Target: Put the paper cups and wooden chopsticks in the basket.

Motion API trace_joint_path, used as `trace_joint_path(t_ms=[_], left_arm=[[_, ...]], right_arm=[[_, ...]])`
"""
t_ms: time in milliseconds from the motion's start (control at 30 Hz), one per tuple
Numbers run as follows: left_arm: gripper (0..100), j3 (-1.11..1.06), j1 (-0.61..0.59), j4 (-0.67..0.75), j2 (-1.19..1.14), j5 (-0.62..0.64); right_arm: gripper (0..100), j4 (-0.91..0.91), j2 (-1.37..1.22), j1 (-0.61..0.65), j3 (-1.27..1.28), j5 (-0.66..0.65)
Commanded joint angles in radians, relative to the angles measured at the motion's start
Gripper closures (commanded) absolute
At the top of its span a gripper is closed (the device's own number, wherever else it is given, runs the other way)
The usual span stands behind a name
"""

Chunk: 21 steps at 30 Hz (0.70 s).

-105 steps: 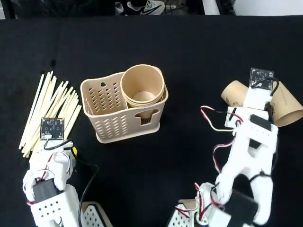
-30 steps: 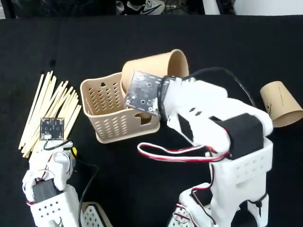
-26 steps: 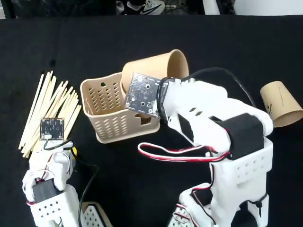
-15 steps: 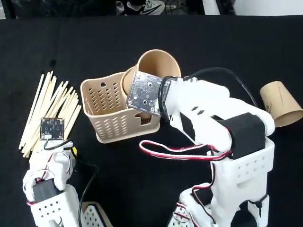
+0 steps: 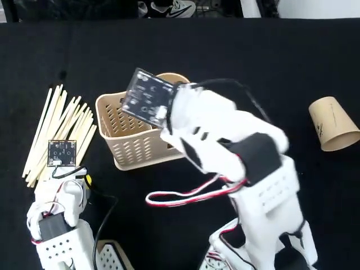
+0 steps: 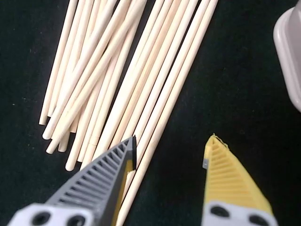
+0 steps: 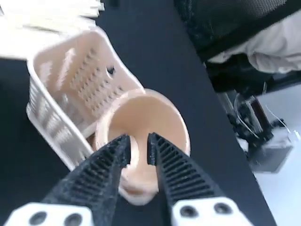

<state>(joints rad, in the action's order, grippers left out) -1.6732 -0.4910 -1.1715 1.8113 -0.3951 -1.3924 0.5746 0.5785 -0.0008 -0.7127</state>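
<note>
Black table (image 5: 236, 50). Right arm (image 5: 225, 140) overhangs the basket (image 5: 129, 146) and blocks its 3 o'clock half. Chopsticks (image 5: 53, 124) lie fanned at the basket's 9 o'clock, outside it. Loose cup (image 5: 333, 124) lies on its side, far 3 o'clock. Right end effector (image 7: 138, 139) is empty above the nested cup (image 7: 141, 117) in the basket. Left end effector (image 6: 171, 141) is spread over the chopstick ends.

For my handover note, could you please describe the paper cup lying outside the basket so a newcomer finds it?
On the black table, look right, far from the beige perforated plastic basket. The brown paper cup lies alone on its side; the other cups sit in the basket.
</note>
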Motion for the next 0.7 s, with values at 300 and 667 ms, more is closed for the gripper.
trace_joint_path(t_ms=[300, 667], left_arm=[[75, -0.005, -0.01, -0.003, 0.006, -0.008], [75, -0.005, -0.01, -0.003, 0.006, -0.008]], right_arm=[[83.0, -0.224, 0.165, -0.408, -0.013, -0.078], [81.8, 0.095, 0.248, -1.206, 0.513, 0.21]])
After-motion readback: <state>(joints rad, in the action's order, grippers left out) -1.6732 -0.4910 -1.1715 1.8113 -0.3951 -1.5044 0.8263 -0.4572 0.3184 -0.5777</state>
